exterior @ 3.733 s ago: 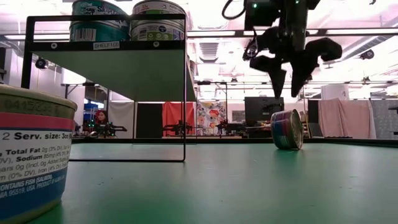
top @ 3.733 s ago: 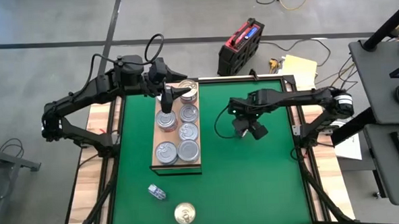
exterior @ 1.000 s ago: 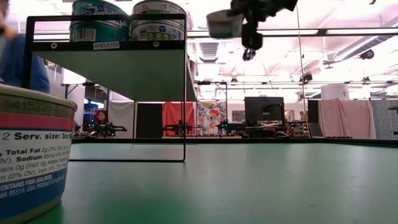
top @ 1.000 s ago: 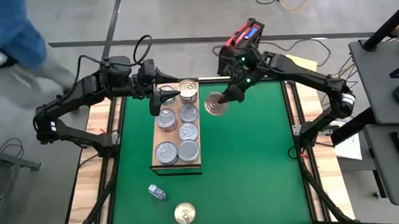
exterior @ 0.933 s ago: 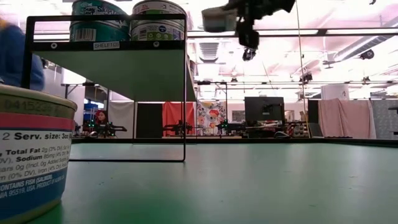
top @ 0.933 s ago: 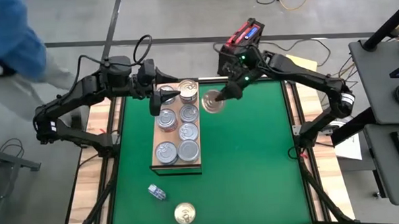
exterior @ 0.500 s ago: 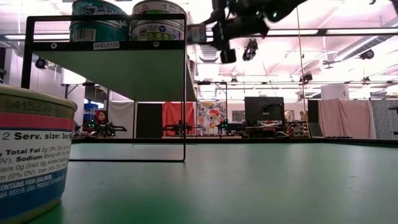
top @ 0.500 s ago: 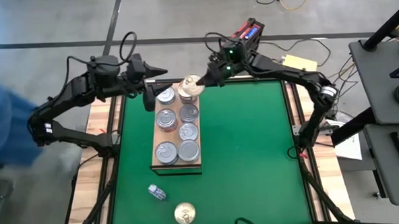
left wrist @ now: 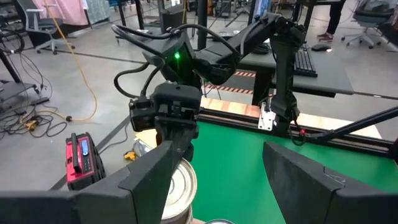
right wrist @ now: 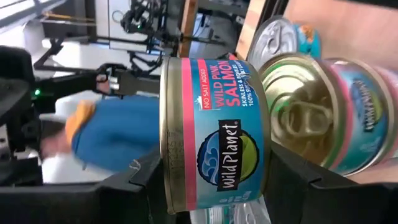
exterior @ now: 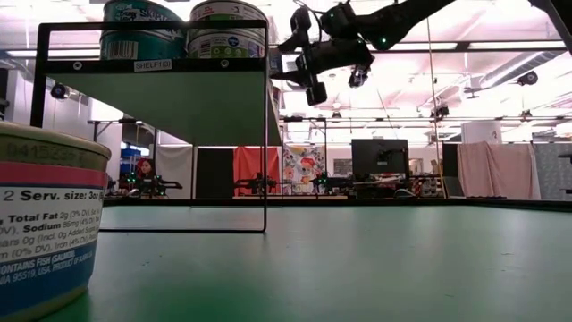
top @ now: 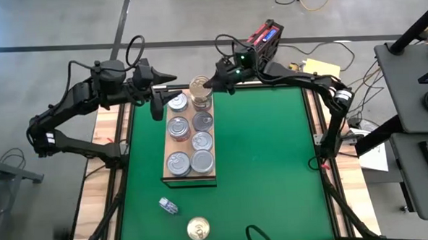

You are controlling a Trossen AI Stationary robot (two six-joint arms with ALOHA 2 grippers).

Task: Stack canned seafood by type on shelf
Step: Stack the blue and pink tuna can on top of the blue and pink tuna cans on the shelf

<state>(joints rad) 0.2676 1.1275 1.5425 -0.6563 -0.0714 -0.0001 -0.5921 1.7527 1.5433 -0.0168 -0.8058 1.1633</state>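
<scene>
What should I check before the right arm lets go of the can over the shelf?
1. Grip: right end effector holds the salmon can by its sides. Ok.
2. Match: the can below has the same pink and blue label and a gold lid. Ok.
3. Alignment: held can sits over the shelf's far right stack in the high view; exact centring cannot tell.
4. Contact with the can below: cannot tell.
5. Left end effector: open, off the shelf's far left edge, apart from the held can. Ok.
6. Cans left on the mat: gold-lid can and a tipped can. Not ok.
</scene>
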